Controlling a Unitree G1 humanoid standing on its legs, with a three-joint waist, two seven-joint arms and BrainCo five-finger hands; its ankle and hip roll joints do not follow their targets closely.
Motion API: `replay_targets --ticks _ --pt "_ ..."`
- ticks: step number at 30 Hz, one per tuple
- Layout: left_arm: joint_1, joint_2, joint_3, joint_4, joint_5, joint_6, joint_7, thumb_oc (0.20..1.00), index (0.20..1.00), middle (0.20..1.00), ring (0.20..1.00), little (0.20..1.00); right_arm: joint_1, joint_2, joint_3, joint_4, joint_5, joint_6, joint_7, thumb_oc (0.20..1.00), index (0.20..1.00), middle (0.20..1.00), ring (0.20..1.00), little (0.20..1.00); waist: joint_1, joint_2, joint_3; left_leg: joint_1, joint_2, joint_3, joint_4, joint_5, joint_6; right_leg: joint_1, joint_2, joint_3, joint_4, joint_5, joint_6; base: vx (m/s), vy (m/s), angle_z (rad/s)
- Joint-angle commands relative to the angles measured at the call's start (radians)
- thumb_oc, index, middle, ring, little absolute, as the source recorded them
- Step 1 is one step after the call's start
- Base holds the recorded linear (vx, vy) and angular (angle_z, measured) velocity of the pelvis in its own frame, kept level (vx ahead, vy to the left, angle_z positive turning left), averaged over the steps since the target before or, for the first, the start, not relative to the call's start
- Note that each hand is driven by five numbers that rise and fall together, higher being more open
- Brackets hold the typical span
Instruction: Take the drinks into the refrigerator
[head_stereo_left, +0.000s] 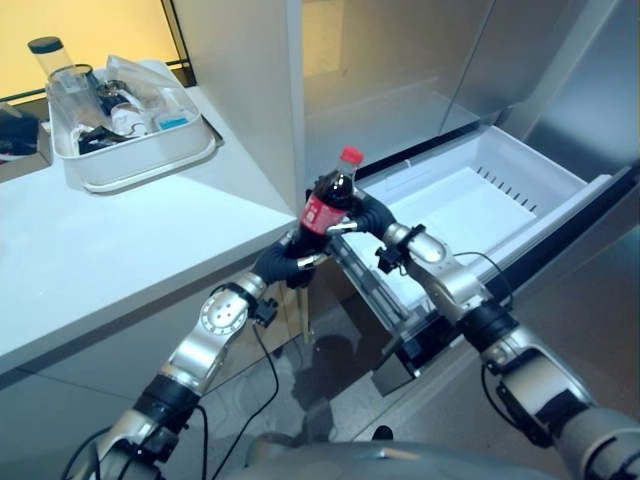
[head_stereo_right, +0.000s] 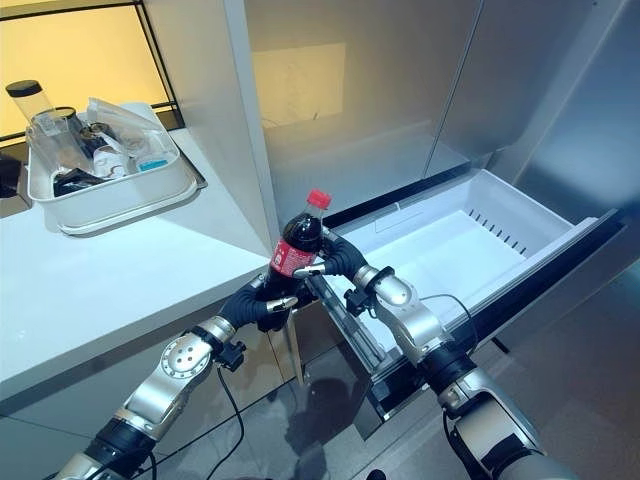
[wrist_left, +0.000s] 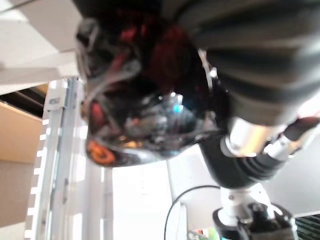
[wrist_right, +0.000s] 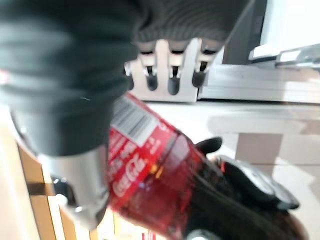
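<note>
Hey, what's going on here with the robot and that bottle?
The robot holds a cola bottle upright in its left hand, by the base, with the right hand still open around its side. It is at the rear corner of the open freezer drawer, not yet inside. A white tray of odds and ends sits on the counter.

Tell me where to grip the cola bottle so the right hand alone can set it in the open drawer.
Grip the cola bottle around its labelled middle, from its drawer side. It stands nearly upright, the left hand holds its base, and the right hand is open there, about to close.
</note>
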Motion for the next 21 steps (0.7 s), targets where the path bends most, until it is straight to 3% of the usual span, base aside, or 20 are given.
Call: replay_targets --ticks 1,9,20,21 --pt "-0.196 -0.033 -0.074 -0.158 -0.059 -0.119 -0.045 0.200 0.200 0.200 0.200 0.200 -0.144 0.025 0.021 0.007 -0.001 -0.036 -0.033 0.200 0.200 0.200 0.200 0.200 0.034 -0.033 -0.014 -0.045 -0.050 -0.021 -0.006 -0.018 0.035 0.098 0.007 -0.013 0.039 -0.107 0.047 0.00 0.000 0.00" --pt "-0.177 -0.046 -0.077 -0.128 -0.076 -0.105 -0.056 0.200 0.200 0.200 0.200 0.200 -0.072 0.051 -0.035 -0.031 -0.076 -0.056 -0.093 0.200 0.200 0.200 0.200 0.200 0.032 -0.027 -0.013 -0.051 -0.057 -0.027 -0.006 -0.017 0.040 0.096 0.000 -0.018 0.039 -0.104 0.049 0.00 0.000 0.00" --pt "-0.181 -0.065 -0.087 -0.084 -0.073 -0.094 -0.046 0.200 0.200 0.200 0.200 0.200 -0.020 0.061 -0.080 -0.031 -0.069 -0.066 -0.129 0.200 0.200 0.200 0.200 0.200 0.020 -0.024 -0.015 -0.050 -0.057 -0.023 -0.006 -0.016 0.041 0.093 0.000 -0.007 0.034 -0.100 0.050 0.00 0.000 0.00" --pt "-0.178 -0.064 -0.088 -0.079 -0.069 -0.094 -0.046 0.351 0.351 0.351 0.351 0.351 -0.015 0.059 -0.085 -0.031 -0.068 -0.067 -0.132 0.200 0.200 0.200 0.200 0.200 0.020 -0.023 -0.015 -0.050 -0.057 -0.022 -0.006 -0.015 0.041 0.093 0.000 -0.007 0.033 -0.099 0.049 0.00 0.000 0.00"
